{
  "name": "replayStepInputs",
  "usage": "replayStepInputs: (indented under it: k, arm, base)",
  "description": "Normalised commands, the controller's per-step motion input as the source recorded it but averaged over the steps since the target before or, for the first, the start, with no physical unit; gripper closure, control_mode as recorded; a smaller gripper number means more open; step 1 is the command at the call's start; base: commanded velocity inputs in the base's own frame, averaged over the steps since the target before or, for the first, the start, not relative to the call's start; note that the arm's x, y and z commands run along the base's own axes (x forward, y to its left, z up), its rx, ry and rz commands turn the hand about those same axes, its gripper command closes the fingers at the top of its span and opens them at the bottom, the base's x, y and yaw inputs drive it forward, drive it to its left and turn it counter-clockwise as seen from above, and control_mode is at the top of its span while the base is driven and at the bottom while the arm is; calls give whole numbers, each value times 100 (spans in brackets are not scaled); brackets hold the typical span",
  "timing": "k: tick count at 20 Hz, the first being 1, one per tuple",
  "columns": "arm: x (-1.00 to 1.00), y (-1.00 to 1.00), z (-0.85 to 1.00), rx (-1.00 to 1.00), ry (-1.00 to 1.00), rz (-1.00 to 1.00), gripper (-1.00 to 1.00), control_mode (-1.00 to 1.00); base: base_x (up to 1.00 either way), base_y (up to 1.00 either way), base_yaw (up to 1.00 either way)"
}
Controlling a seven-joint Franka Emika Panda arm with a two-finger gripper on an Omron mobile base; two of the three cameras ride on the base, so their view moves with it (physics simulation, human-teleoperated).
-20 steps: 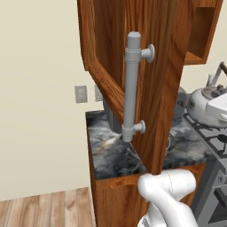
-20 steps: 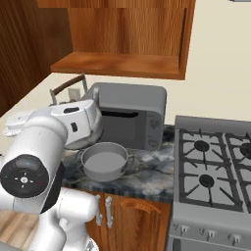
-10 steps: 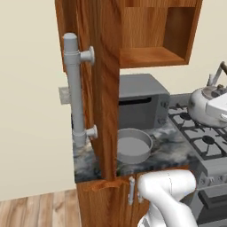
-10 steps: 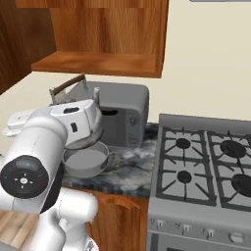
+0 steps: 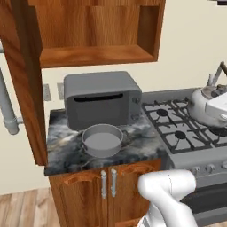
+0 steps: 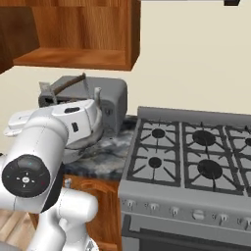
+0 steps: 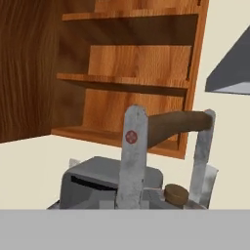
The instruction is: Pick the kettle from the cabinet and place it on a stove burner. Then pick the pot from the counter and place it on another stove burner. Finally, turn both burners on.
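Clamping the kettle by its arched handle, the gripper holds it in the air (cabinet emptied), not yet on a burner, with the pot on the counter and both knobs untouched.

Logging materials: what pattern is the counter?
Dark black-and-grey marbled counter, clearest in the left base view.

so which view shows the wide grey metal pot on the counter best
The left base view: the wide grey metal pot sits whole and unblocked on the marbled counter before the microwave. In the right base view the arm and kettle cover it.
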Motion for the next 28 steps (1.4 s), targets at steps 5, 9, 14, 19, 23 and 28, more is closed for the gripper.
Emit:
replayStepInputs:
  k: [5,9,14,19,23,28]
  arm:
    - [0,0,0,0,0,0,100,100]
    - [0,0,0,0,0,0,100,100]
    - [0,0,0,0,0,0,100,100]
    - [0,0,0,0,0,0,100,100]
    - [0,0,0,0,0,0,100,100]
    - [0,0,0,0,0,0,100,100]
  base:
    - [-40,-59,-3]
    - [-2,-64,-1]
    - [0,-61,0]
    - [1,-55,0]
    - [21,-52,0]
    - [42,-41,1]
